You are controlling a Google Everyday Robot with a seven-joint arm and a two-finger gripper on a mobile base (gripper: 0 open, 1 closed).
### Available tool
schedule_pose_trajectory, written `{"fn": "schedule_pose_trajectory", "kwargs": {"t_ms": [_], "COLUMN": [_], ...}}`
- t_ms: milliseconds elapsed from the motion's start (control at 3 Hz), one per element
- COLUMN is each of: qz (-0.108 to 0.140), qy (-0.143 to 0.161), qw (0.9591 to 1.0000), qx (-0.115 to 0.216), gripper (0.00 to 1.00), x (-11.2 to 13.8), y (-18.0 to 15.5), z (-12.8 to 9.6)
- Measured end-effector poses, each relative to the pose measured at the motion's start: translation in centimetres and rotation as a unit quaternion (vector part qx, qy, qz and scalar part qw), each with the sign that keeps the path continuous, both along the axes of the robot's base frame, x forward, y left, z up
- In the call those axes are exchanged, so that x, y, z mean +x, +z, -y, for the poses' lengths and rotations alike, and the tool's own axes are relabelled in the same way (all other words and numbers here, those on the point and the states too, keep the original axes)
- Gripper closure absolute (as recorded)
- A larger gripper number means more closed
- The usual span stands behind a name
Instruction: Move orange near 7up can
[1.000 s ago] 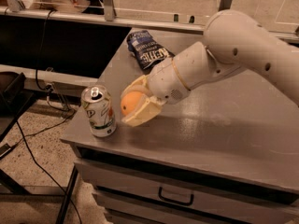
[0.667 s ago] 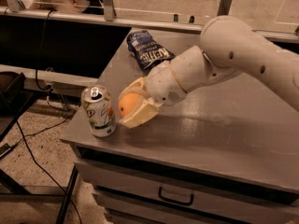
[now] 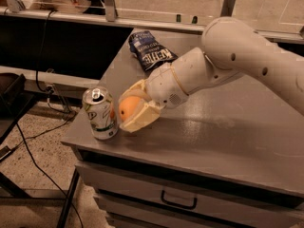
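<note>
— Where is the orange?
— The gripper is letting go of it, low on the table.
— And the 7up can?
— Just beside it, past the fingertips. Maybe touching, I can't tell.

So the 7up can stands at the front left corner of the desk. Just right of it is the orange, low over the desk, between the opening fingers of my end effector, which reaches in from the right. Orange and can are close, can't tell if they touch. The chip bag lies well behind them, near the back edge.
</note>
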State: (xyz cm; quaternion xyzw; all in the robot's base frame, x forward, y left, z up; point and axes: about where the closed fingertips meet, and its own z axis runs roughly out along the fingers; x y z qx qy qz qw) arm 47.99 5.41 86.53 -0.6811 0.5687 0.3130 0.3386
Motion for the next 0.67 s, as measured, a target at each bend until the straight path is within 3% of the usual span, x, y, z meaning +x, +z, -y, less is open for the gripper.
{"fn": "schedule_pose_trajectory", "kwargs": {"t_ms": [333, 667], "qz": [0.0, 0.005], "qy": [0.003, 0.014], "qw": [1.0, 0.9999], "qx": [0.005, 0.005], "gripper": [0.07, 0.0], "x": [-0.1, -0.5], "y": [-0.3, -1.4], "z": [0.0, -0.2]}}
